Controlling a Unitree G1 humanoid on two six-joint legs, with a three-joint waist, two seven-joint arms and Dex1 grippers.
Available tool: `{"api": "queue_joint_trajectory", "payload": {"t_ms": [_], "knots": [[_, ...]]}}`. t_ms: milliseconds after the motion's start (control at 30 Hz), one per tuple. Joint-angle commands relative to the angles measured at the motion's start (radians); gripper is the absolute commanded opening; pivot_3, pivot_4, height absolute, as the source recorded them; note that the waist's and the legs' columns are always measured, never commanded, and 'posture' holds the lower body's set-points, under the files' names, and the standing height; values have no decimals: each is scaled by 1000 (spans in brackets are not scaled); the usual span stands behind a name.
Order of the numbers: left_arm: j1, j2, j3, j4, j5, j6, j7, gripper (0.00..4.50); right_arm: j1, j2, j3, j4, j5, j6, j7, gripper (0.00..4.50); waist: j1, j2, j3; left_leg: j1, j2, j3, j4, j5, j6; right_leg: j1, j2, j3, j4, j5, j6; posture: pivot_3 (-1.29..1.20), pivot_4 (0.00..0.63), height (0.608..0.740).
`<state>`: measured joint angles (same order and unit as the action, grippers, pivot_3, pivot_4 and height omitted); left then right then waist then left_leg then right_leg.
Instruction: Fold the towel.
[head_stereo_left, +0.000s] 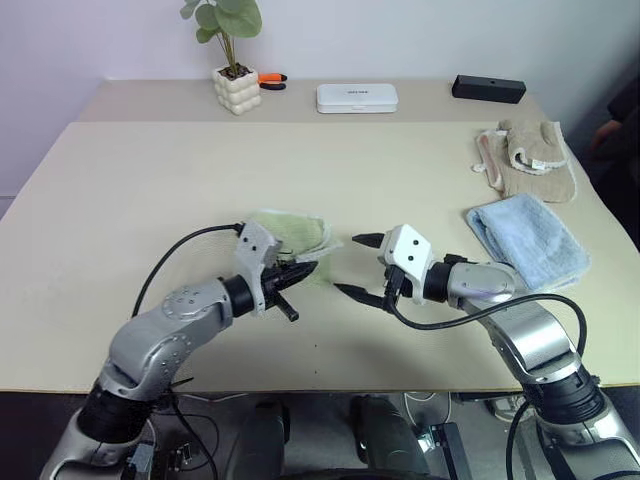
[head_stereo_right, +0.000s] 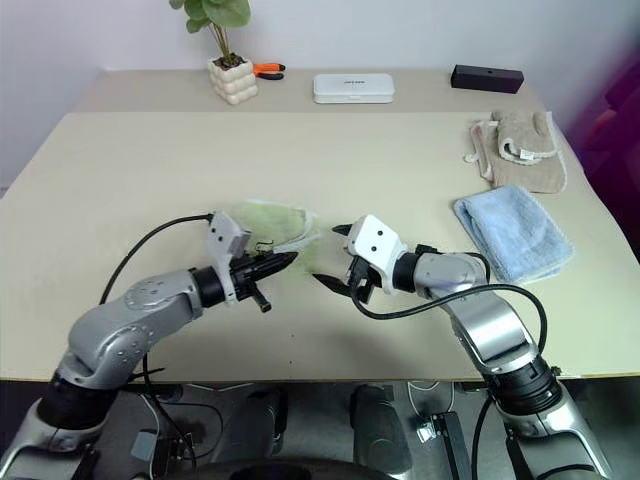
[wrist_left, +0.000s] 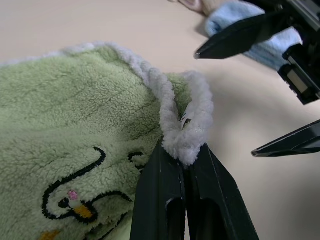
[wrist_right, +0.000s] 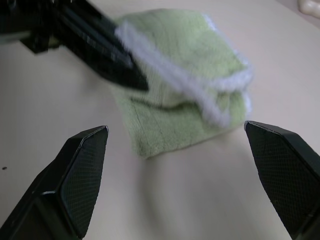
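Note:
The towel (head_stereo_left: 290, 232) is light green fluffy cloth with a whitish edge, lying bunched on the table just in front of me, left of centre. My left gripper (head_stereo_left: 303, 270) is shut on the towel's whitish edge (wrist_left: 186, 142) and lifts that corner slightly off the table. An embroidered figure shows on the cloth (wrist_left: 75, 200) in the left wrist view. My right gripper (head_stereo_left: 352, 265) stands open just right of the towel, facing the left gripper's tips with a small gap between them. Its two fingers (wrist_right: 82, 170) frame the towel (wrist_right: 185, 65) without touching it.
A folded light blue towel (head_stereo_left: 527, 240) and a beige mitt-like cloth (head_stereo_left: 530, 155) lie at the right. Along the back stand a potted plant (head_stereo_left: 237, 88), an orange-handled tool (head_stereo_left: 270, 80), a white box (head_stereo_left: 357, 97) and a black box (head_stereo_left: 488, 88).

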<state>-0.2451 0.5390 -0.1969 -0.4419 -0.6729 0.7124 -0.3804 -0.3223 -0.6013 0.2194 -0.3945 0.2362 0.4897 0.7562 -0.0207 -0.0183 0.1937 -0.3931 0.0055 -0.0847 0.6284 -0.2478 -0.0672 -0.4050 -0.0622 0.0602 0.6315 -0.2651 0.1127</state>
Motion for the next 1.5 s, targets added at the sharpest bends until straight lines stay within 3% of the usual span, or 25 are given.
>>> {"api": "queue_joint_trajectory", "payload": {"t_ms": [33,133,300,400,433,500,533,667,733,767,933,1067,1200,1333,1400,1467,1500], "knots": [[8,-15,6,-11,37,-12,-23,39,-1,5,-26,-36,-1,-11,-10,4500,1,0,0,0,0,0,0,0,0,0,0,0,0,0,0,0,150,737],[24,-29,69,-39,-15,16,-38,890,3,5,-28,-37,-5,-12,-19,4500,4,0,0,0,0,0,0,0,0,0,0,0,0,0,0,0,150,737],[70,36,206,-95,-101,92,-70,3345,-3,5,-38,-34,-2,-9,-26,4500,0,0,0,0,0,0,0,0,0,0,0,0,1,0,0,0,150,737],[116,77,350,-127,-227,135,-96,3345,-12,18,-53,-33,23,1,-30,4500,-1,0,0,0,1,0,0,0,0,0,0,0,1,0,0,0,150,737],[128,83,410,-131,-275,135,-97,3377,-18,28,-61,-36,38,13,-31,4236,1,0,0,0,1,0,0,0,0,0,0,0,1,0,0,0,150,737],[132,85,499,-124,-335,132,-77,2731,-35,51,-76,-41,72,42,-34,3610,3,0,0,0,1,0,0,0,0,0,0,0,1,0,0,0,150,737],[125,90,521,-117,-332,126,-66,2429,-51,71,-81,-40,89,58,-40,3166,3,0,0,0,1,0,1,0,0,0,0,0,1,0,0,0,150,737],[61,77,476,-50,-218,103,10,507,-116,142,-53,-11,104,95,-66,1125,5,0,0,0,0,0,1,0,0,1,0,0,1,0,0,0,150,737],[27,58,411,-13,-139,79,31,490,-153,182,-14,32,71,95,-89,112,3,0,0,0,0,0,1,0,0,1,0,0,1,0,0,0,150,737],[8,45,370,14,-91,61,34,490,-176,208,9,67,50,92,-107,47,3,0,0,0,0,0,1,0,0,1,0,0,1,0,0,0,150,737],[-52,-37,228,159,55,-10,10,490,-249,330,110,290,-34,71,-149,47,1,0,0,0,0,0,0,0,0,0,0,0,1,1,1,0,150,737],[-32,-35,119,263,187,-75,-49,490,-237,378,149,445,-96,65,-181,47,0,0,0,0,0,0,-1,0,0,-1,0,0,1,2,2,0,150,737],[-3,-48,111,303,231,-119,-85,490,-200,366,160,460,-141,31,-191,47,0,1,-1,1,0,0,-1,0,0,-1,0,0,2,2,2,0,150,737],[28,-65,204,235,169,-121,-100,490,-185,360,65,346,-77,32,-184,47,0,1,-1,2,0,0,0,0,0,0,0,0,3,1,2,0,150,737],[39,-78,311,191,75,-91,-96,729,-181,330,25,268,-41,50,-153,577,0,1,-1,1,1,0,0,0,0,0,0,0,3,2,2,0,150,737],[42,-76,392,171,19,-61,-80,1260,-176,291,7,207,-23,67,-122,1323,0,1,-1,1,1,0,0,0,0,-1,0,0,3,2,2,0,150,737],[43,-68,425,168,5,-44,-69,1803,-172,266,2,176,-19,73,-107,1886,0,1,-1,1,1,-1,0,0,0,-1,0,-1,3,2,2,0,150,737]]}}
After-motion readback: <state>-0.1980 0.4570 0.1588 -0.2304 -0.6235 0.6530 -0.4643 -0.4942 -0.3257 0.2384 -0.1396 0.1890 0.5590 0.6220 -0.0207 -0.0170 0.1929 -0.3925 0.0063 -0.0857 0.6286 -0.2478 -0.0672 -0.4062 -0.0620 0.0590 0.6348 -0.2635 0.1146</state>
